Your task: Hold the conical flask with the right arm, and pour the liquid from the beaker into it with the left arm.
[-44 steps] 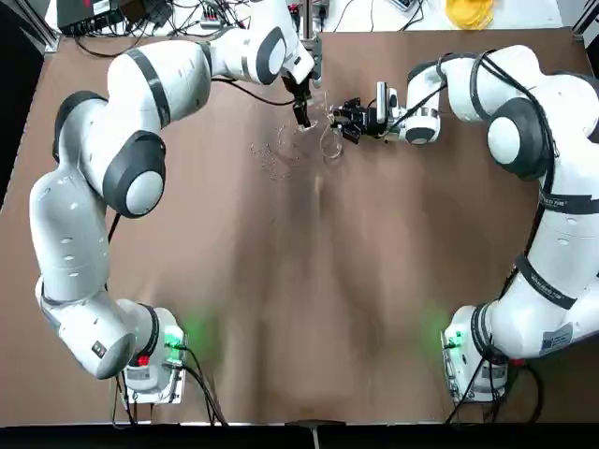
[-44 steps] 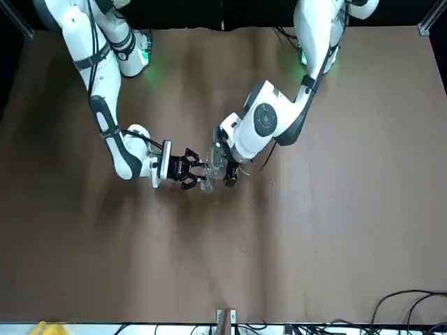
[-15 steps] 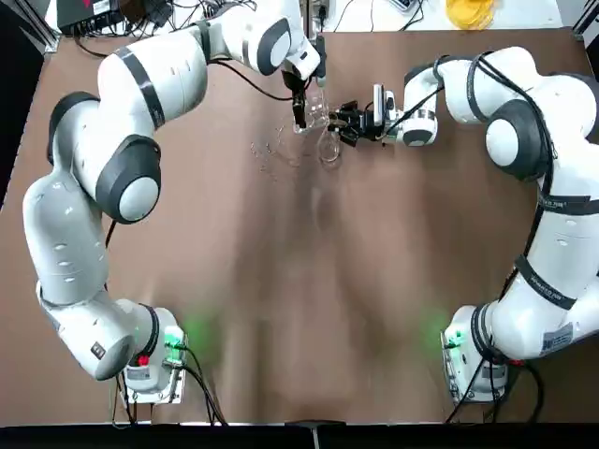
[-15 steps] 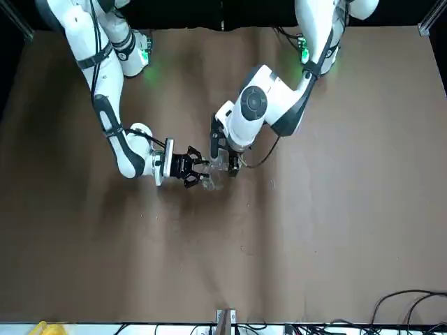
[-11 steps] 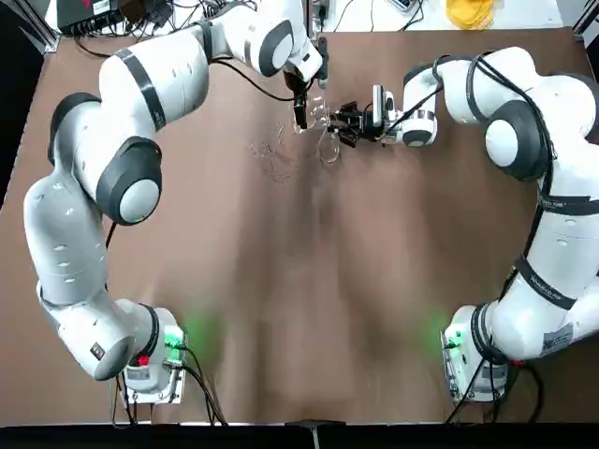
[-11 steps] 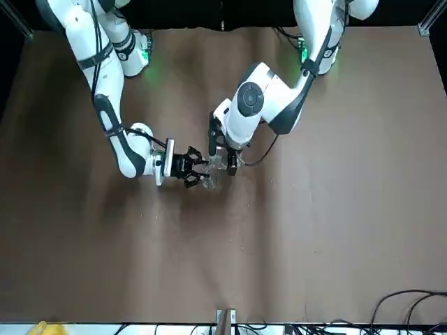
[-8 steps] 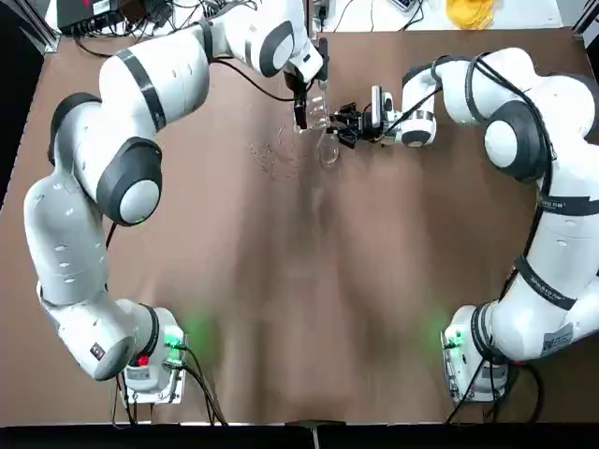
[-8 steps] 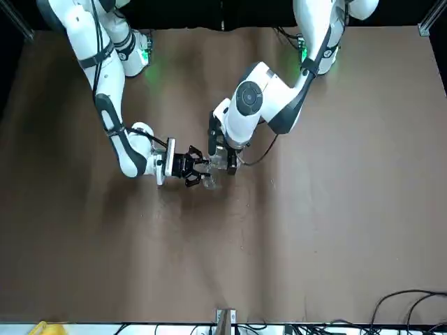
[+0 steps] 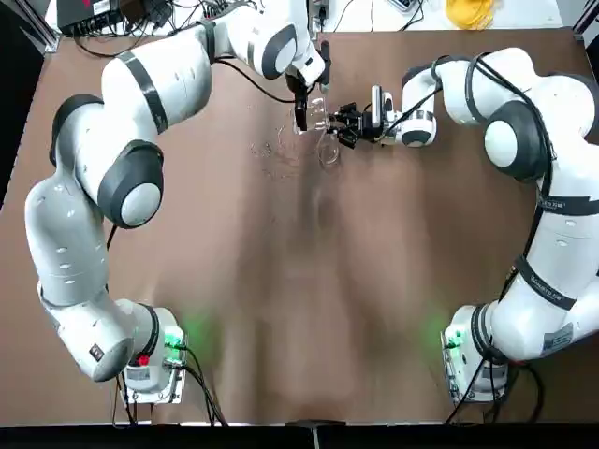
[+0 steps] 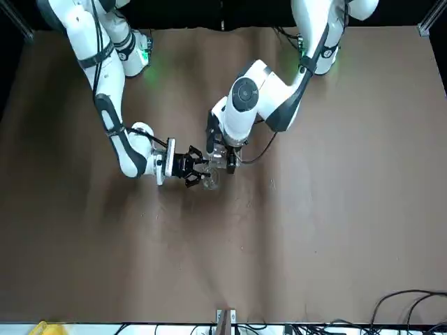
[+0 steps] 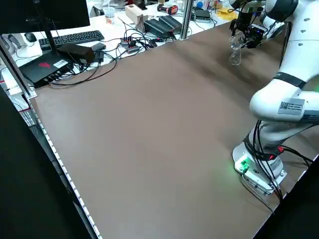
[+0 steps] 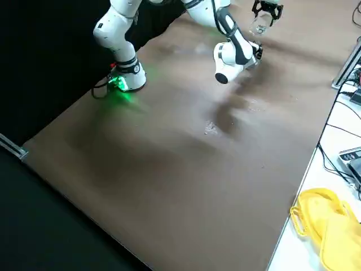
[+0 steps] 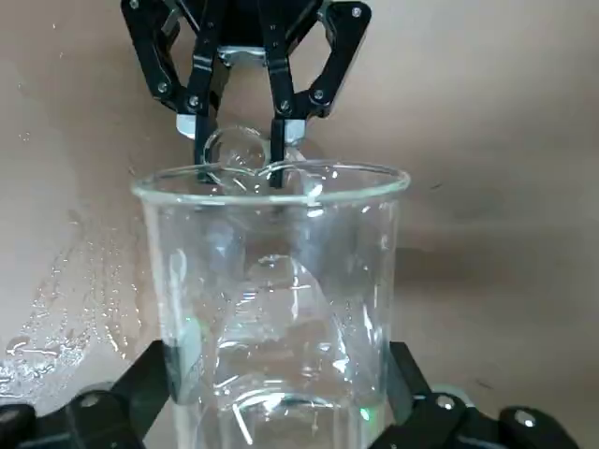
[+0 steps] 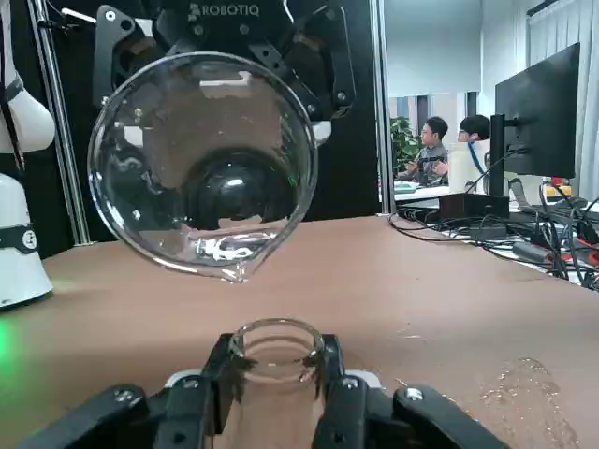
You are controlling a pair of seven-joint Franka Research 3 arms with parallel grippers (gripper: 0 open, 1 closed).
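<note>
**Beaker tipped further over the flask**

The left gripper (image 10: 222, 155), clamped on the small clear straight-sided glass beaker (image 13: 274, 299), has tilted it more, spout above the clear narrow-necked conical flask (image 14: 275, 354), whose neck the right gripper (image 9: 342, 124) pinches as before.

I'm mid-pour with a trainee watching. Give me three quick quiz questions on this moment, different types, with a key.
1. True or false: the left gripper holds the beaker tipped over the flask.
2. Which gripper is shut on the flask's neck? A) left B) right C) neither
3. Fill in: a wet patch of spilled drops lies on the brown ____ beside the flask.

Key: 1 true; 2 B; 3 table
</note>
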